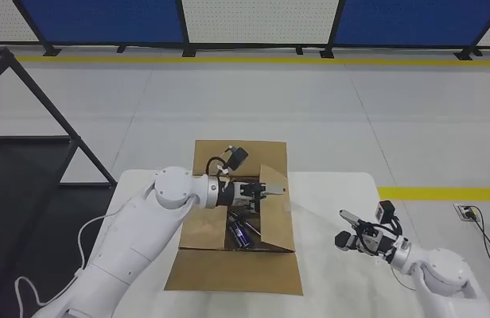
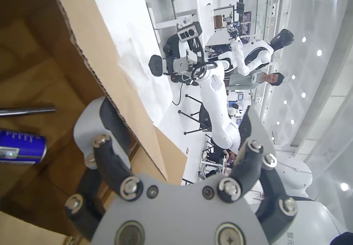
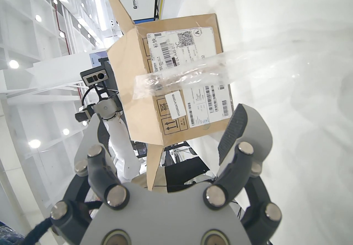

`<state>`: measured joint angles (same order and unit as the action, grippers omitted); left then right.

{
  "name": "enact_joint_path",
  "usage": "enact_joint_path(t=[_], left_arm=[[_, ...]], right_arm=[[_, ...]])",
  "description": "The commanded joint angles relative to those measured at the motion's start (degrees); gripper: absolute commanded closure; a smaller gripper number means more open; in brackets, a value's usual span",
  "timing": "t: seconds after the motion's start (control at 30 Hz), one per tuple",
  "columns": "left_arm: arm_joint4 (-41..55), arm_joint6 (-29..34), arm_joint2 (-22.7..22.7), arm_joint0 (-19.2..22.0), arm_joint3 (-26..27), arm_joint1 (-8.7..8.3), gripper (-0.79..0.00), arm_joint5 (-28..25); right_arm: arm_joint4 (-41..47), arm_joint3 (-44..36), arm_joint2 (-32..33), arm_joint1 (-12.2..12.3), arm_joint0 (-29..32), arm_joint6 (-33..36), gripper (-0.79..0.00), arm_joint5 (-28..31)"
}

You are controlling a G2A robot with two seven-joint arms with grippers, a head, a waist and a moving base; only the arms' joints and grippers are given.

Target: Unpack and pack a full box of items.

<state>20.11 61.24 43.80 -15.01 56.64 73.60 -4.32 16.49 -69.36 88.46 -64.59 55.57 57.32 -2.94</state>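
An open cardboard box [image 1: 237,272] sits mid-table with its flaps spread. My left gripper [image 1: 269,191] hovers over the box's right flap [image 1: 275,215]. In the left wrist view the left gripper [image 2: 176,113] is open and straddles that flap's edge [image 2: 82,36], one finger [image 2: 110,122] inside the box and the other outside. Inside lie a blue can [image 2: 22,146], also seen as a blue can [image 1: 241,233] from above, and a dark metal rod [image 2: 27,110]. My right gripper [image 1: 342,228] stands open over the table, right of the box [image 3: 132,86], holding nothing.
A strip of clear tape [image 3: 187,72] hangs off the box's labelled side. The white table [image 1: 332,270] has free room between the box and the right gripper. A black frame [image 1: 38,119] stands beside the table's left edge.
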Motion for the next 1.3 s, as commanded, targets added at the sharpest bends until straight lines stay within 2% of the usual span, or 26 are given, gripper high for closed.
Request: enact_joint_path(t=[0.0, 0.27, 0.43, 0.97, 1.27], left_arm=[[-0.04, 0.12, -0.13, 0.33, -0.29, 0.24, -0.785, -0.1], [-0.78, 0.37, -0.79, 1.8, -1.32, 1.23, -0.785, 0.1], [-1.02, 0.34, -1.52, 2.88, -2.15, 2.07, -0.785, 0.28], [-1.55, 1.01, -2.38, 4.66, -4.64, 4.01, -0.785, -0.39], [-2.41, 1.14, -2.27, 5.05, -5.13, 4.63, -0.785, -0.13]], right_arm=[[1.09, 1.69, -1.12, -0.29, -0.84, -1.95, -0.785, -0.93], [1.73, 6.53, -5.44, -1.03, -3.74, -4.16, -0.785, -0.37], [1.84, 8.19, -5.77, -0.92, -4.46, -4.22, -0.785, 0.41], [3.16, 12.96, -6.93, -1.18, -7.35, -11.28, -0.785, -1.1], [5.24, 13.38, -3.81, -0.19, -6.43, -7.85, -0.785, 2.64]])
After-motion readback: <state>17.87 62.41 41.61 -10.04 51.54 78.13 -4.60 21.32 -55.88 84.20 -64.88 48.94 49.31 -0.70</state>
